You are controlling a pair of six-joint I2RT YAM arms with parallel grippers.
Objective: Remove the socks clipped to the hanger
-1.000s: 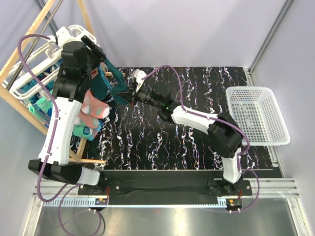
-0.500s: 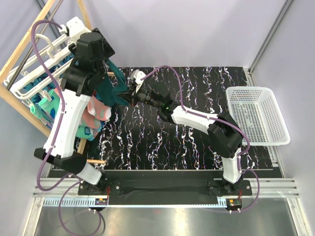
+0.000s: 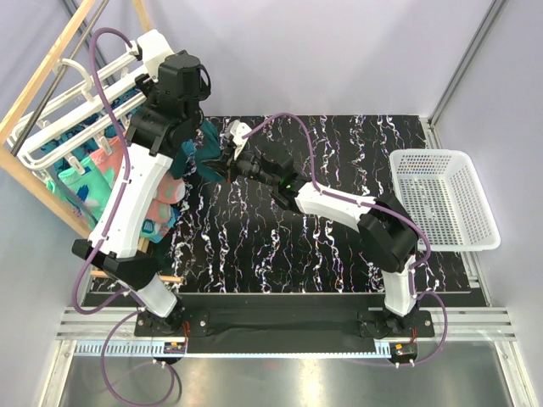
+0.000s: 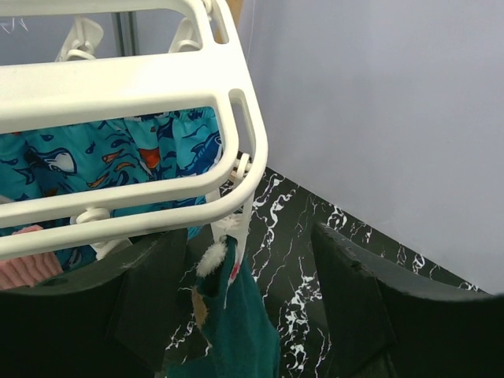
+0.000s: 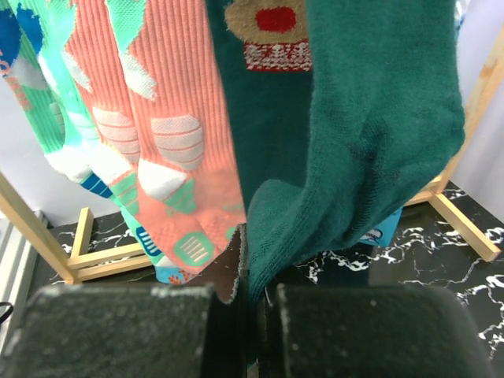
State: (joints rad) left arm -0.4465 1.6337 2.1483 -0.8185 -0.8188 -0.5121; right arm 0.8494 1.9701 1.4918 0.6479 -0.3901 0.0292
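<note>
The white hanger [image 3: 72,127] hangs at the far left, and its corner [image 4: 236,118] fills the left wrist view. A dark teal sock [image 4: 248,323] dangles from a white clip [image 4: 233,236] at that corner. My left gripper [image 4: 252,307] stands open just under the corner, one finger on each side of the sock's top, touching nothing. My right gripper [image 5: 250,303] is shut on the lower end of the dark teal sock [image 5: 370,134]. Coral-pink socks [image 5: 173,142] and a mint-green one [image 5: 35,94] hang beside it. Blue patterned socks [image 4: 118,157] hang behind the bars.
A wooden pole frame [image 3: 47,72] carries the hanger, with its foot rails [image 5: 94,256] on the black marbled table [image 3: 322,254]. A white mesh basket [image 3: 445,199] stands at the right edge. Grey walls close in behind and on the left.
My left arm has moved slightly to the right along the hanger to its near corner above the teal sock. The right gripper has kept its hold without moving.
</note>
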